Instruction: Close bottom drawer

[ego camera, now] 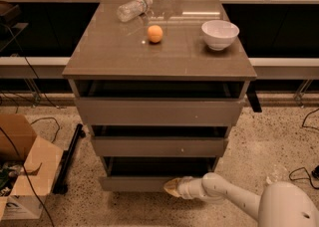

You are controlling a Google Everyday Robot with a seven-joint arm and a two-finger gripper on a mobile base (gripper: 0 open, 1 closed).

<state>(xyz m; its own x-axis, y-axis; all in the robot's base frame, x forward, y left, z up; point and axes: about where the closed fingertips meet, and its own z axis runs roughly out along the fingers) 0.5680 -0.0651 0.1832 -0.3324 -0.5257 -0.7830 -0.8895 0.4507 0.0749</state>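
The bottom drawer [134, 183] is the lowest of three grey-brown drawers in the cabinet. It stands only a little way out, with a dark gap above its flat front. My gripper [171, 187] is at the end of the white arm that comes in from the lower right. Its tan tip rests against the right half of the bottom drawer's front. The middle drawer [159, 147] and the top drawer [159, 112] both stand a little way out.
On the cabinet top [114, 56] are an orange ball [155, 34], a white bowl [220, 34] and a clear plastic bottle [132, 9] lying on its side. A cardboard box [22, 171] and cables lie on the floor at left. A black bar [68, 158] leans by the cabinet.
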